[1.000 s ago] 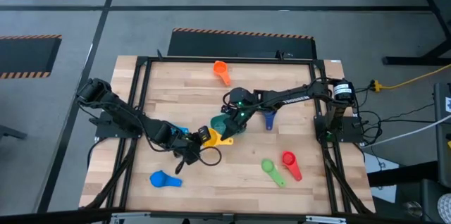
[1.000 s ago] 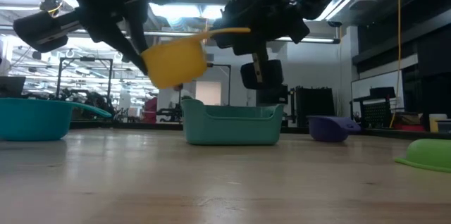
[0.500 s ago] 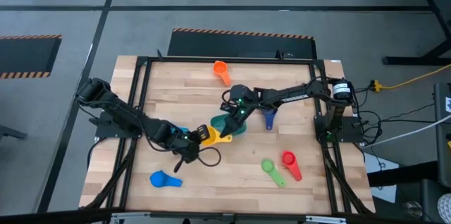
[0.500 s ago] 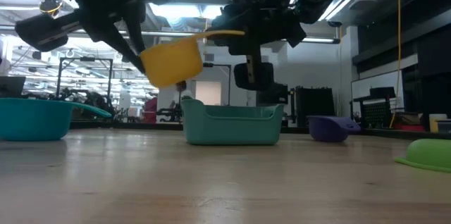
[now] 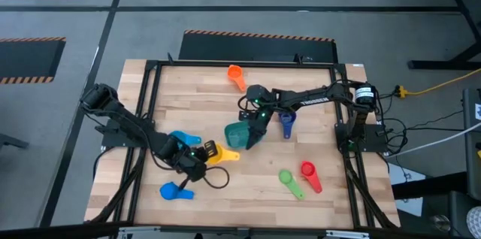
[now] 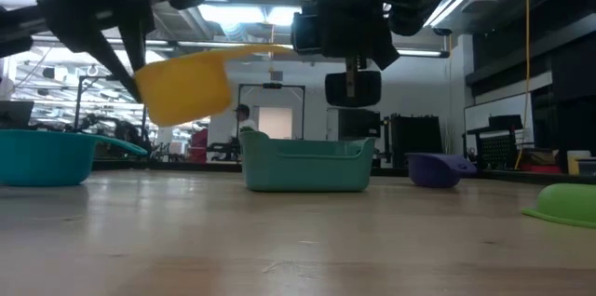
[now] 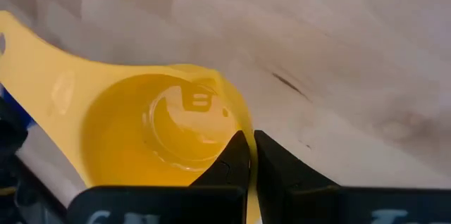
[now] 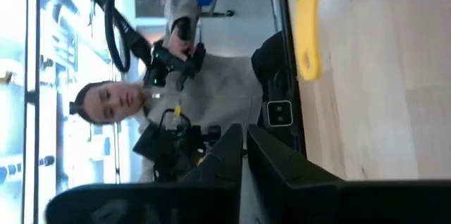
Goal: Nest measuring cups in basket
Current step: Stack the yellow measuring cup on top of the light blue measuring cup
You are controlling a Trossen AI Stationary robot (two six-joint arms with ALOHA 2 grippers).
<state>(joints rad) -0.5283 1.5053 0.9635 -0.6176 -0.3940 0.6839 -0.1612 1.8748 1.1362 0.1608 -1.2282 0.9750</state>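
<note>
Left gripper is pinching the yellow cup by its rim, hanging it above the table just beside the teal basket. Right gripper, fingers pressed together w/ nothing in them, is hovering over the basket. IMO keep the cup level and center it before lowering.

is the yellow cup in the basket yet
No. The left gripper holds the yellow cup in the air, off to the side of the basket.
</note>
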